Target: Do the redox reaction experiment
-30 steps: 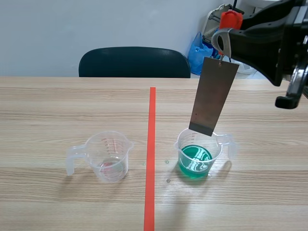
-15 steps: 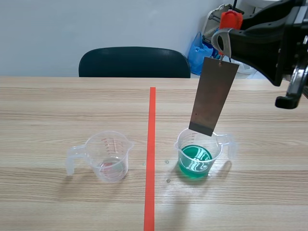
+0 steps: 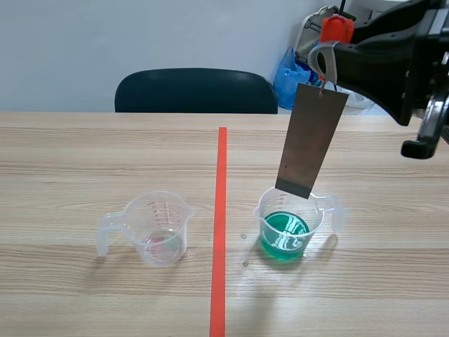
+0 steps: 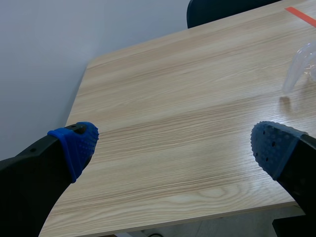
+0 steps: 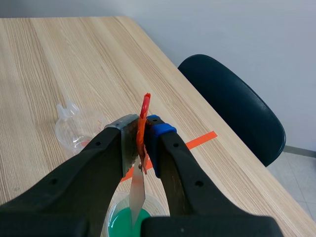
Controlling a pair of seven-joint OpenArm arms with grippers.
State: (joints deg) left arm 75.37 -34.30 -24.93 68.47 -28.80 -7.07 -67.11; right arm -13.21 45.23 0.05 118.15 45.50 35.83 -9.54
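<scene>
My right gripper (image 3: 325, 57) is raised at the right of the scene view and is shut on a red clip (image 3: 337, 28). A grey metal plate (image 3: 311, 140) hangs tilted from the clip. Its lower edge is just above the rim of a clear beaker (image 3: 287, 228) holding green liquid. In the right wrist view the clip (image 5: 143, 116) sits between the fingers of the gripper (image 5: 142, 129), with the plate (image 5: 137, 190) pointing down at the green beaker (image 5: 121, 219). A second clear beaker (image 3: 158, 228) left of the tape has a pinkish trace at its bottom. My left gripper (image 4: 175, 140) is open above bare table.
A dark chair (image 3: 196, 91) stands behind the table's far edge, with blue bags (image 3: 291, 74) beside it. The left wrist view looks over the table's corner and edge (image 4: 163, 224), with the clear beaker's handle (image 4: 298, 66) ahead to one side. Small droplets (image 3: 244, 263) lie near the green beaker.
</scene>
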